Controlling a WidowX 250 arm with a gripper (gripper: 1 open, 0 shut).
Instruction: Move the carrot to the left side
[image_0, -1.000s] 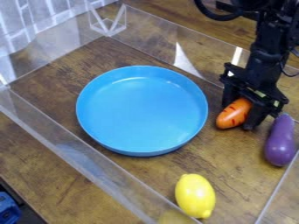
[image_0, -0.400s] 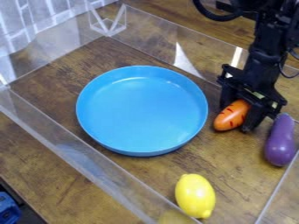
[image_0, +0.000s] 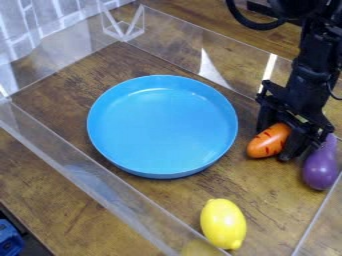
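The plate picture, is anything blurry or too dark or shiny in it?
Camera view: the blue plate looks evenly lit; the carrot is a little soft, its leafy end hard to make out; the black gripper is so dark its parts blend together.

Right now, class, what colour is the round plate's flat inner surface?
The round plate is plain bright blue, seen best in the camera view.

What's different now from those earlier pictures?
The black end effector has shifted slightly toward the eggplant, and the toy carrot is a touch lower in the picture than before. Whether the carrot is firmly held, I can't tell. The blue plate, lemon and eggplant stayed put.
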